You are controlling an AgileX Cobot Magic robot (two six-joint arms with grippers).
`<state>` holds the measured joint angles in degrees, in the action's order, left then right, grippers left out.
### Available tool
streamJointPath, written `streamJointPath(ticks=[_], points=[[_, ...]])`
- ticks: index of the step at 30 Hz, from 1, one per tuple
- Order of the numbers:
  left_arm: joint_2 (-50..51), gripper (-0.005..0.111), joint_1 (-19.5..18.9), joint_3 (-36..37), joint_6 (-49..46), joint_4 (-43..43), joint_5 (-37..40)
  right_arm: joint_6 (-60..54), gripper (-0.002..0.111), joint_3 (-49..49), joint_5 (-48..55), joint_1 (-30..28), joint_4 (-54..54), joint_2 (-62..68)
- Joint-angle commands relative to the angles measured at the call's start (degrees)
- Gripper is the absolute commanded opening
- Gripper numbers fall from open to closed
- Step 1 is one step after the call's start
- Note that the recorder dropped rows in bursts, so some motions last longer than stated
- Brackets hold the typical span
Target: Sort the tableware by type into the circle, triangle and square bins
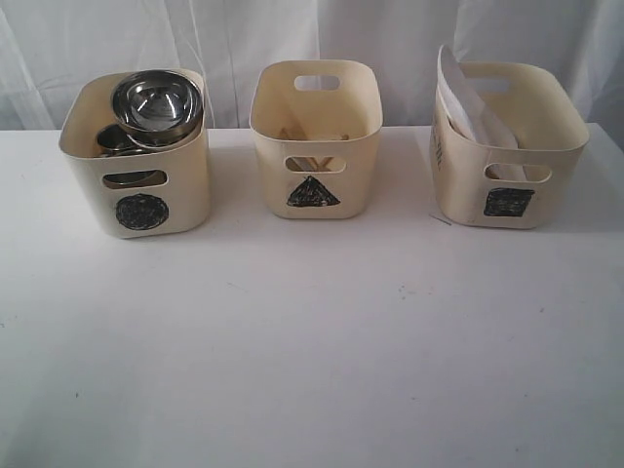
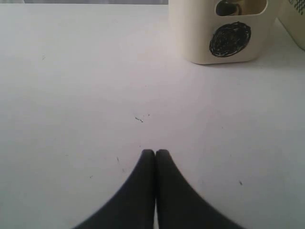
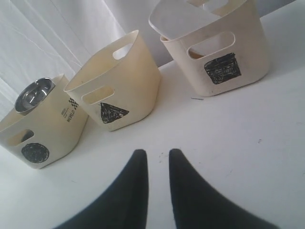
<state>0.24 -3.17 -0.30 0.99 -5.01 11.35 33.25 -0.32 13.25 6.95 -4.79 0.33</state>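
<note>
White table, white curtain behind; three cream bins stand in a row along the far side. My tally from the remote desk:

1. Circle bin, far left. A steel bowl sits at the top, tilted and poking above the rim. More steel shows below it, probably the mugs, though I cannot count them.
2. Triangle bin, far middle. Wooden sticks show through the handle slot; I take them for the chopsticks. I cannot make out the knife, spoon or fork from here.
3. Square bin, far right. The white plate stands on edge inside, leaning, with its top corner well above the rim. The white bowl I cannot find in any view.
4. Left gripper, over bare table near the circle bin. Fingers are pressed tight together with nothing between them.
5. Right gripper, over bare table on the near side, facing all three bins. Fingers are parted by a narrow gap and hold nothing.

Progress: no tableware lies loose on the table in any view, and both arms are empty-handed. I judge the sorting done or all but done (the hidden pieces are presumably down inside the bins). What is left, at most, is a check of the tilted bowl and the leaning plate, either of which could tip.
</note>
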Motion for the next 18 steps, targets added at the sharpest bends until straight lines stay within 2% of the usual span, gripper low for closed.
streamJointPath(ticks=[1, 7, 13, 18], points=[[-0.24, 0.0, -0.08, 0.3, 0.24, -0.43, -0.24, -1.66, 0.016, 0.32, -0.31, -0.15, -0.81, -0.33], [-0.24, 0.0, -0.08, 0.3, 0.24, -0.43, -0.24, -2.49, 0.016, 0.32, -0.31, -0.15, -1.34, -0.33], [-0.24, 0.0, -0.08, 0.3, 0.24, -0.43, -0.24, -18.42, 0.016, 0.32, -0.09, -0.15, -2.13, -0.33], [-0.24, 0.0, -0.08, 0.3, 0.24, -0.43, -0.24, -26.82, 0.016, 0.32, -0.09, -0.15, -2.13, -0.33]])
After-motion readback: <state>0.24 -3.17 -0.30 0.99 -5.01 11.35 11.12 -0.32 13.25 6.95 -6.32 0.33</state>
